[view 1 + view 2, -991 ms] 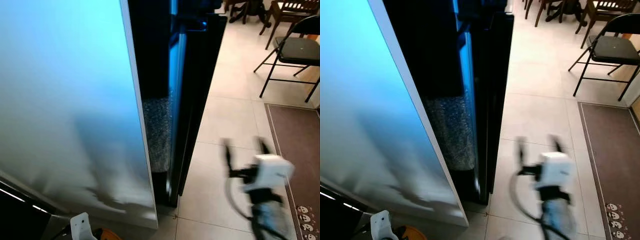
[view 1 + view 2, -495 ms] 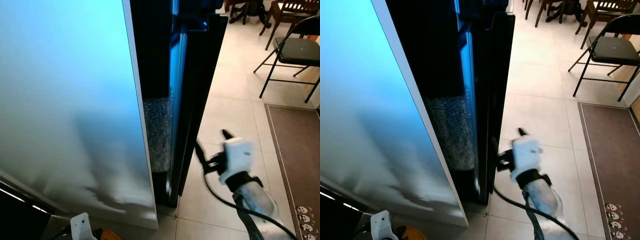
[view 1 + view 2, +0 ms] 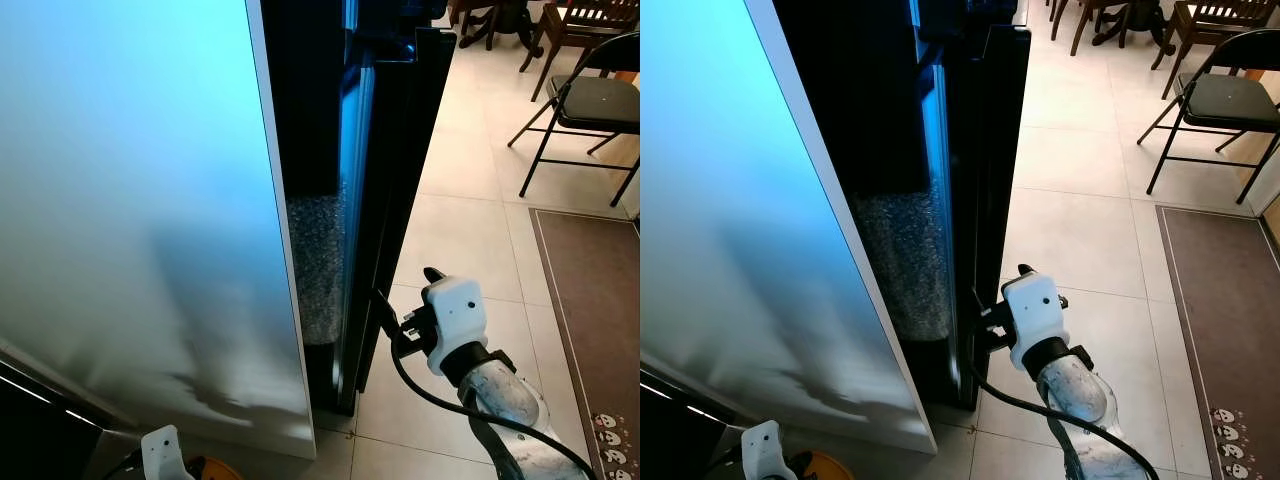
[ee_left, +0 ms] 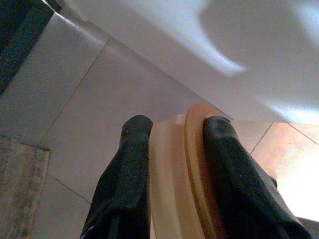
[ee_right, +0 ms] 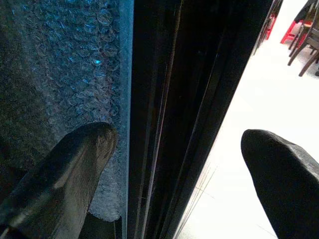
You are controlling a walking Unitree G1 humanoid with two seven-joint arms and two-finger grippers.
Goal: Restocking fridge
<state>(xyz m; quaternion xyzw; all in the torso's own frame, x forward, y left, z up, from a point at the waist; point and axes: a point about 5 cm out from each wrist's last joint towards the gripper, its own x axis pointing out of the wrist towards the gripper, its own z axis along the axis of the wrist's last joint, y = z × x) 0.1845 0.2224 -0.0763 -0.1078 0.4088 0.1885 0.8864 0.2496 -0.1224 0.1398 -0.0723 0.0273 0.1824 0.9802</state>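
Item: black fridge door [image 3: 400,190], ajar, its edge between your right gripper's [image 5: 169,169] spread fingers (stiff, heavy swing, likely slick), so hook that edge low. Left gripper [image 4: 172,164] clenched on a tan lidded container [image 4: 174,174]; rigid, keep it level.

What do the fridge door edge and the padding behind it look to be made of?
The fridge door edge, which the right tool straddles with fingers open, looks like glossy black plastic or coated metal: thin reflected lines run along it. The padding appears to be clear bubble wrap, judging by its rows of shiny bubbles.
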